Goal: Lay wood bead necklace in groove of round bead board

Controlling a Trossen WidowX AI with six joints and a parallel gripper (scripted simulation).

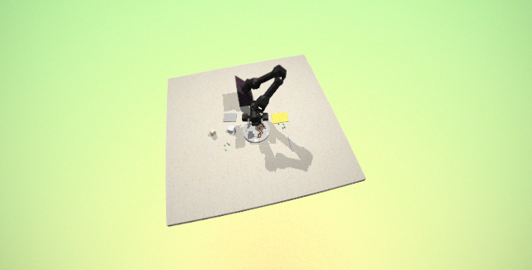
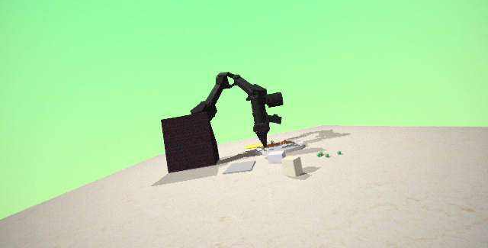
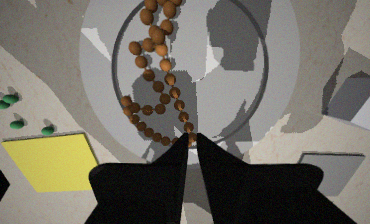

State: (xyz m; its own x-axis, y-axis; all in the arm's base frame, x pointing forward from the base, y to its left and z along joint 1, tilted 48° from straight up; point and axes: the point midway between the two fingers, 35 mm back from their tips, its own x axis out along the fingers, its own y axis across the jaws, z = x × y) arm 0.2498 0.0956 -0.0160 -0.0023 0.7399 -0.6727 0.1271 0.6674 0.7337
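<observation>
The wood bead necklace [image 1: 260, 130] [image 2: 286, 142] [image 3: 157, 34], brown beads on a string, lies bunched in a narrow folded loop across the left part of the round bead board [image 2: 293, 149] [image 3: 286, 55]. The board is pale grey with a dark circular groove [image 3: 266, 60]. Some beads on the left lie at or over the groove line; most lie inside the ring. My gripper [image 2: 264, 147] [image 3: 192, 136] points down at the board's near edge, low over the groove. It is shut on the near end of the necklace, where the fingertips partly hide the beads.
A yellow plate [image 1: 279, 117] [image 3: 53, 162] and green beads [image 3: 16, 124] are left in the wrist view. A grey plate [image 2: 239, 167] [image 3: 331, 172] and white block [image 1: 230, 129] [image 2: 276, 157] are right. A cream block [image 1: 212, 132] [image 2: 292, 165] stands beyond. A dark box [image 2: 187, 143] stands by the arm's base.
</observation>
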